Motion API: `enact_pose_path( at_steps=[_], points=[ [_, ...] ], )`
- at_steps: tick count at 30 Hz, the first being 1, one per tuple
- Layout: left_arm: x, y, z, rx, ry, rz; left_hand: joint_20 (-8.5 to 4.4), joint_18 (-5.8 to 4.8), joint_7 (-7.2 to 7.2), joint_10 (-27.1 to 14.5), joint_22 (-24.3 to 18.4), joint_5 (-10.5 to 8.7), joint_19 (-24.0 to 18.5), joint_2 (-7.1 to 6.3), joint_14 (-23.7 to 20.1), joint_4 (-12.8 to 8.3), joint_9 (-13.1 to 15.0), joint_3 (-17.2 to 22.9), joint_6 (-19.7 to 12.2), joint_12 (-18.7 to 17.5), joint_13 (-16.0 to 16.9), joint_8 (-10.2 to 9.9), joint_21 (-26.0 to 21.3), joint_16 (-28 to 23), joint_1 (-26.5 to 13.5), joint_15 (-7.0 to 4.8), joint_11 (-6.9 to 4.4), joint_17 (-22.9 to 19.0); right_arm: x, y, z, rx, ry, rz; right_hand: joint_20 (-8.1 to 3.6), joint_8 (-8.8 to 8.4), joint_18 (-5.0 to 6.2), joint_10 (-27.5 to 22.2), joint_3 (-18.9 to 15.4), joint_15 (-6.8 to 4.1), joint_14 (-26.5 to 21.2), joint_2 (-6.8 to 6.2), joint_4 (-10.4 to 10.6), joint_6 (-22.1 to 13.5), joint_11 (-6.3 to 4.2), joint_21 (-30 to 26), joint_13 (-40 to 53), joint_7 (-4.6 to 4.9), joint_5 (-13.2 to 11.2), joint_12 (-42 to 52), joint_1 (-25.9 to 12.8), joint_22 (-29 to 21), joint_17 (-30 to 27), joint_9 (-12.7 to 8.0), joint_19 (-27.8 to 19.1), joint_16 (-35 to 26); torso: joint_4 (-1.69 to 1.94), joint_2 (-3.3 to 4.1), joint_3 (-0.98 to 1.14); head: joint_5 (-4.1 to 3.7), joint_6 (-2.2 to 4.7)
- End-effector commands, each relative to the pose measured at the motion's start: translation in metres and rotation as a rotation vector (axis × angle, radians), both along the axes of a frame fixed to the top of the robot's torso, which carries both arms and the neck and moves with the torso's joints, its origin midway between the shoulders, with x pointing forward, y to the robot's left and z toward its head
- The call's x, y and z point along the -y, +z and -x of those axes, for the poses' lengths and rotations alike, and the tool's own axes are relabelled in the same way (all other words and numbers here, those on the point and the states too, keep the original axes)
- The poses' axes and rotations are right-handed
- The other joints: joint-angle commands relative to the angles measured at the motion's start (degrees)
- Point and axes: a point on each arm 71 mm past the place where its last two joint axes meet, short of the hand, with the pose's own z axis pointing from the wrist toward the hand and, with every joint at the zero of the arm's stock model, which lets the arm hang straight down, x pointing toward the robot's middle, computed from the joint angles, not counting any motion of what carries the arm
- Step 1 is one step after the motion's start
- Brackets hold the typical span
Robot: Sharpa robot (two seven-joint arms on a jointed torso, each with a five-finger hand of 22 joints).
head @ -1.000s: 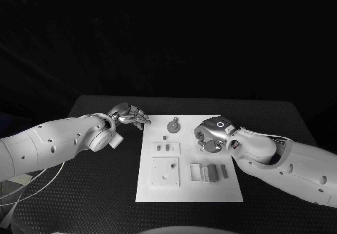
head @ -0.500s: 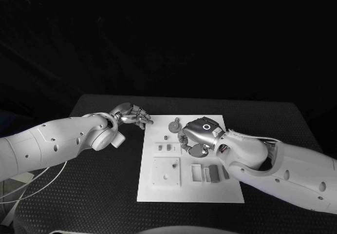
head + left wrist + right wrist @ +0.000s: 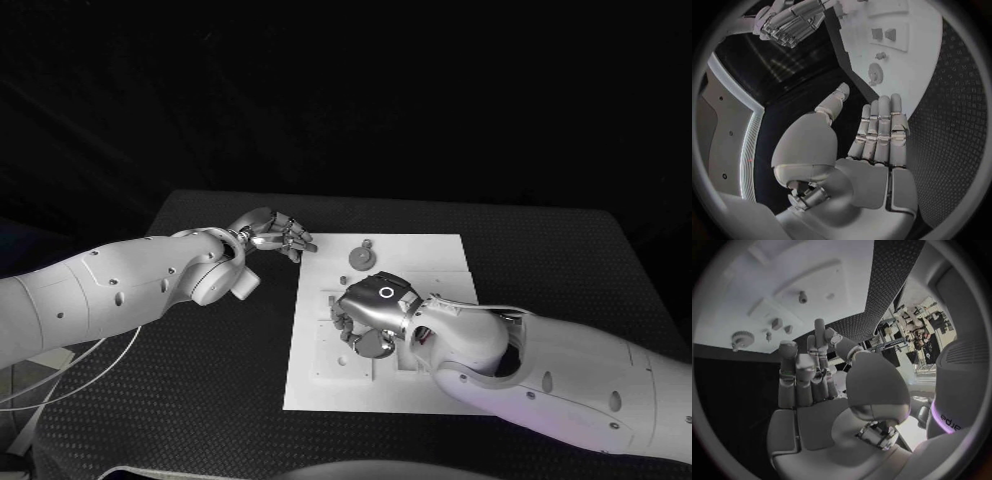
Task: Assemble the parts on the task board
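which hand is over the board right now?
The right hand: it hangs over the task board middle. The left hand sits off its far left corner, above black table.

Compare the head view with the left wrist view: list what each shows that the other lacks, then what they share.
Head view alone: the whole task board on the black table, with the square plate near its front-left corner, and the left arm reaching in beside the board.

Left wrist view alone: the palm side of the left robot hand, fingers straight and holding nothing.

Both: the round gear part, the white board, and the right robot hand over it.
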Motion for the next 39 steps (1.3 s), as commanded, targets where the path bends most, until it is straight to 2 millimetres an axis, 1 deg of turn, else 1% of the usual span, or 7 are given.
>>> enact_pose_path(
  at_steps=[1, 4, 9, 16, 25, 33, 39],
  points=[
    [0.003, 0.001, 0.000, 0.009, -0.012, 0.005, 0.19, -0.08, 0.01, -0.29, 0.09, -0.18, 0.27, 0.19, 0.38, -0.04, -0.06, 0.24, -0.18, 0.10, -0.03, -0.31, -0.02, -0.32, -0.36, 0.07, -0.08, 0.10, -0.003, -0.010, 0.003, -0.042, 0.020, 0.019, -0.45, 0.22, 4.55, 3.01, 0.21, -0.78, -0.40, 2.05, 0.03, 0.21, -1.09, 0.32, 0.65, -0.01, 0.24, 0.30, 1.89, 0.83, 0.06, 0.10, 0.08, 0.13, 0.07, 0.02, -0.04, 0.44, -0.33],
    [0.004, 0.001, 0.000, 0.007, -0.013, 0.005, 0.19, -0.08, 0.01, -0.29, 0.10, -0.18, 0.27, 0.19, 0.38, -0.03, -0.06, 0.24, -0.17, 0.11, -0.03, -0.30, -0.02, -0.32, -0.38, 0.07, -0.08, 0.11, -0.006, -0.020, 0.006, -0.060, 0.025, 0.028, -0.45, 0.19, 4.55, 3.01, 0.21, -0.79, -0.41, 2.11, 0.02, 0.17, -1.10, 0.32, 0.67, 0.00, 0.24, 0.29, 1.88, 0.83, 0.06, 0.11, 0.08, 0.12, 0.01, -0.02, 0.02, 0.76, -0.33],
    [0.004, 0.001, -0.001, 0.007, -0.014, 0.005, 0.19, -0.08, 0.00, -0.29, 0.10, -0.18, 0.27, 0.18, 0.39, -0.03, -0.07, 0.24, -0.17, 0.14, -0.02, -0.30, -0.02, -0.33, -0.40, 0.07, -0.08, 0.14, -0.009, -0.029, 0.008, -0.070, 0.033, 0.053, -0.46, 0.18, 4.55, 3.01, 0.22, -0.79, -0.41, 2.14, 0.01, 0.15, -1.10, 0.31, 0.67, 0.01, 0.24, 0.28, 1.88, 0.82, 0.06, 0.11, 0.07, 0.11, -0.09, 0.04, 0.12, 1.61, -0.81],
    [0.005, 0.001, -0.001, 0.005, -0.017, 0.006, 0.20, -0.08, 0.00, -0.30, 0.11, -0.18, 0.28, 0.20, 0.39, 0.00, -0.08, 0.24, -0.16, 0.16, -0.02, -0.29, -0.02, -0.34, -0.45, 0.07, -0.07, 0.16, -0.011, -0.036, 0.009, -0.050, 0.045, 0.077, -0.47, 0.15, 4.55, 2.99, 0.22, -0.80, -0.41, 2.17, -0.01, 0.11, -1.10, 0.31, 0.69, 0.02, 0.24, 0.26, 1.88, 0.82, 0.06, 0.13, 0.06, 0.11, -0.19, 0.03, 0.11, 1.95, -0.89],
    [0.006, 0.001, -0.001, 0.003, -0.020, 0.007, 0.20, -0.07, 0.01, -0.32, 0.11, -0.18, 0.30, 0.22, 0.41, 0.03, -0.10, 0.25, -0.17, 0.17, -0.02, -0.29, -0.02, -0.35, -0.51, 0.07, -0.07, 0.18, -0.014, -0.037, 0.010, -0.030, 0.054, 0.081, -0.49, 0.14, 4.55, 2.99, 0.21, -0.80, -0.41, 2.15, -0.02, 0.10, -1.11, 0.31, 0.72, 0.02, 0.24, 0.25, 1.89, 0.82, 0.07, 0.16, 0.06, 0.11, -0.24, 0.01, 0.21, 2.07, -0.92],
    [0.006, 0.001, -0.001, 0.003, -0.020, 0.006, 0.19, -0.06, 0.01, -0.35, 0.12, -0.18, 0.32, 0.22, 0.42, 0.02, -0.11, 0.25, -0.18, 0.19, -0.02, -0.30, -0.01, -0.36, -0.54, 0.07, -0.07, 0.21, -0.012, -0.040, 0.009, -0.036, 0.049, 0.094, -0.50, 0.14, 4.55, 2.99, 0.20, -0.81, -0.41, 2.13, -0.01, 0.11, -1.12, 0.32, 0.75, 0.02, 0.24, 0.24, 1.89, 0.81, 0.08, 0.19, 0.06, 0.11, -0.17, 0.02, 0.09, 2.07, -1.02],
    [0.006, 0.001, -0.001, 0.002, -0.019, 0.006, 0.19, -0.05, 0.01, -0.36, 0.13, -0.18, 0.32, 0.22, 0.43, 0.01, -0.13, 0.26, -0.19, 0.21, -0.02, -0.30, -0.01, -0.37, -0.54, 0.07, -0.07, 0.24, -0.011, -0.044, 0.008, -0.044, 0.047, 0.109, -0.50, 0.14, 4.55, 3.00, 0.19, -0.81, -0.42, 2.12, -0.01, 0.11, -1.12, 0.32, 0.78, 0.02, 0.24, 0.24, 1.88, 0.81, 0.08, 0.21, 0.05, 0.10, -0.12, 0.03, 0.10, 2.08, -1.13]
  ],
)
